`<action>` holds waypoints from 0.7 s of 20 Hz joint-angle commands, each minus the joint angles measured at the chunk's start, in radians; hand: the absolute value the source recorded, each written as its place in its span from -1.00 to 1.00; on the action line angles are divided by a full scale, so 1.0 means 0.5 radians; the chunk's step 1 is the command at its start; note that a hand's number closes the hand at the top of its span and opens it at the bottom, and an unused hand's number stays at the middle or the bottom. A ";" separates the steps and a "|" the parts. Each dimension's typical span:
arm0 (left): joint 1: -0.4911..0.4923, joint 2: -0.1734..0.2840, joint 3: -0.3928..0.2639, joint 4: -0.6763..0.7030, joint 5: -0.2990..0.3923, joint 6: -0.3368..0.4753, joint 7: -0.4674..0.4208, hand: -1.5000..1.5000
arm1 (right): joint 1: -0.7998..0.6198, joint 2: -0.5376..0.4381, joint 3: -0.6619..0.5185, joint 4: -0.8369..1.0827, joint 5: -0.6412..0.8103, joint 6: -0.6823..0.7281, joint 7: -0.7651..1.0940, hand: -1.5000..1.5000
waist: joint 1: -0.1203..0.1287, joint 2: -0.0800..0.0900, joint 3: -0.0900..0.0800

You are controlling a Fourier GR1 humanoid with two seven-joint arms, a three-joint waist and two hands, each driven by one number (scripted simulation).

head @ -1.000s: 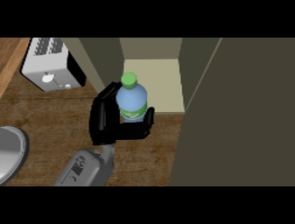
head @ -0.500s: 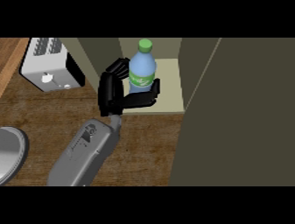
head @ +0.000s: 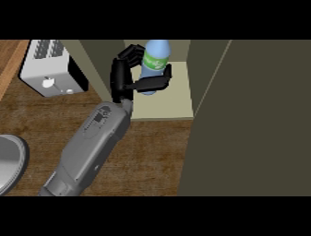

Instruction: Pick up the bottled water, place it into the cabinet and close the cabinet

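The hand (head: 127, 76), fingers and thumb curled round the bottle (head: 155, 60), holds it upright over the cabinet (head: 161, 108) shelf, near its back left corner. The open door (head: 266, 115) stands to its right.

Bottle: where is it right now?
Head view, top centre: the bottle sits in the hand, over the cabinet shelf, right of the toaster.
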 commanded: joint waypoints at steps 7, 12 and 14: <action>-0.355 0.085 0.155 0.665 -0.059 0.031 -0.152 1.00 | 0.032 -0.023 0.050 -0.147 0.047 0.022 0.000 -1.00 | -0.025 0.010 0.000; -0.432 0.070 0.180 0.980 -0.119 0.108 -0.235 1.00 | 0.038 -0.019 -0.028 -0.009 -0.054 0.040 -0.153 -1.00 | -0.036 0.022 0.002; -0.433 -0.002 0.137 1.009 -0.024 0.221 -0.274 1.00 | -0.027 0.000 0.030 -0.125 0.010 0.021 0.048 -1.00 | -0.050 0.019 -0.001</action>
